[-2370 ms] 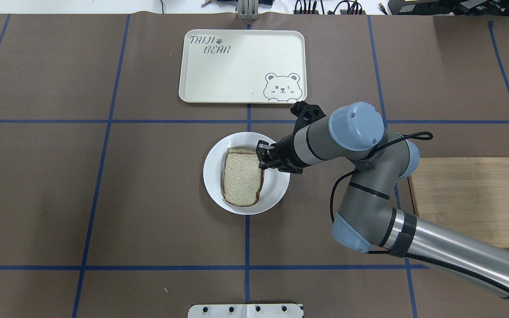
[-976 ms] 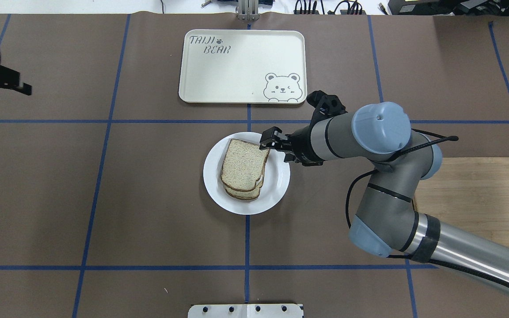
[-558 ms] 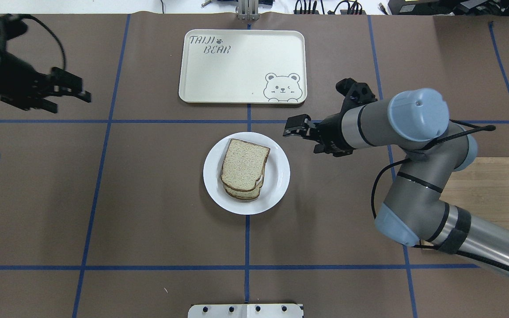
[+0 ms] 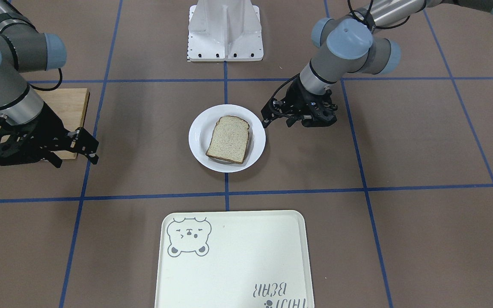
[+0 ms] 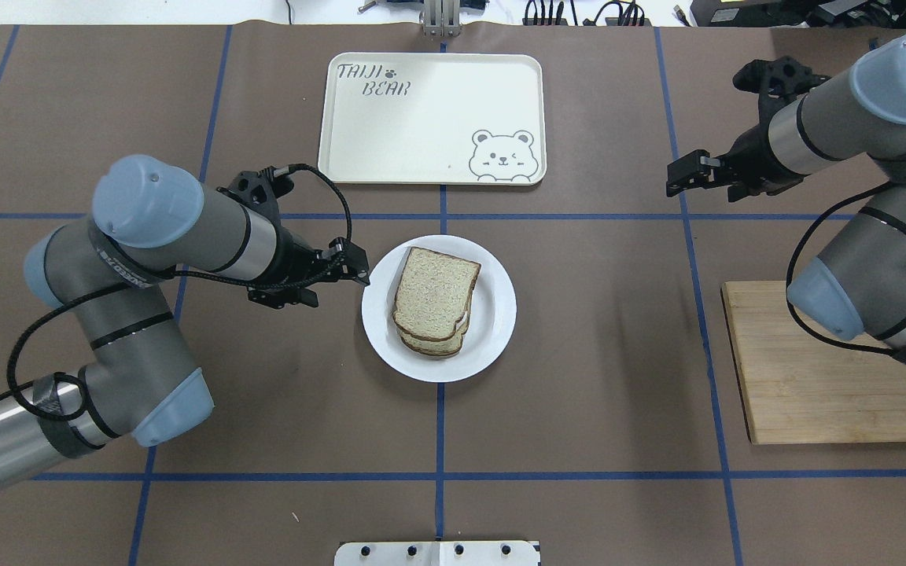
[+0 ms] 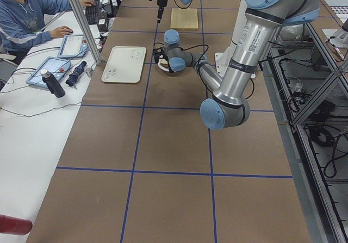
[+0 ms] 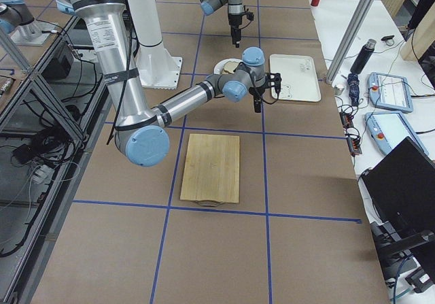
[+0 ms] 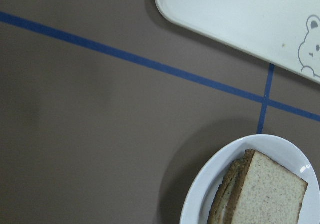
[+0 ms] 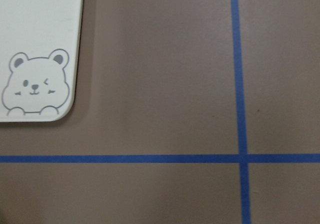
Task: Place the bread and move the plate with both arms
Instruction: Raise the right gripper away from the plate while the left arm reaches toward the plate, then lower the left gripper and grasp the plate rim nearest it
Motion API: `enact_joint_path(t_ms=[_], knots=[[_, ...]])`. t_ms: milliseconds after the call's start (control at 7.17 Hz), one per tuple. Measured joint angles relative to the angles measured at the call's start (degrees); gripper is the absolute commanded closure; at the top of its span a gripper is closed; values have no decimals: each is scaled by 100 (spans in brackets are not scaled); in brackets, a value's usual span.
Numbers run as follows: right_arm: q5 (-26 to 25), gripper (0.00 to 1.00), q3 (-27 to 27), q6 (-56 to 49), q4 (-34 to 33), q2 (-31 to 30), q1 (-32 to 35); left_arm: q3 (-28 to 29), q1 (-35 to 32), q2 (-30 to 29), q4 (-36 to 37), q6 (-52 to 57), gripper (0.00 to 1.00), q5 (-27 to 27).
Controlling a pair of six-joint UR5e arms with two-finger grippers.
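Bread [image 5: 435, 295] rests on the plate [image 5: 492, 330] at mid-table [image 5: 579, 377] as the left end effector [image 5: 347, 275], unclenched and empty, hangs beside its rim, best lowered level to pinch the lip squarely; the right end effector [image 5: 681, 177], likewise released, sits well apart.

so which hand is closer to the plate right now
Left. The left hand is right at the rim of the plate, on the robot's left side of it. The right hand is far off on the other side, level with the tray.
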Motion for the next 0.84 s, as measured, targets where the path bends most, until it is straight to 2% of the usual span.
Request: enact_joint_path(t_ms=[139, 558, 836], knots=[[1, 0, 0, -296, -60, -93, 115, 309, 79, -48, -455, -220, 16, 30], [24, 0, -7, -584, -98, -203, 223, 662, 139, -87, -883, -399, 40, 43], [29, 0, -6, -596, -99, -208, 231, 698, 152, -121, -950, -409, 41, 38]])
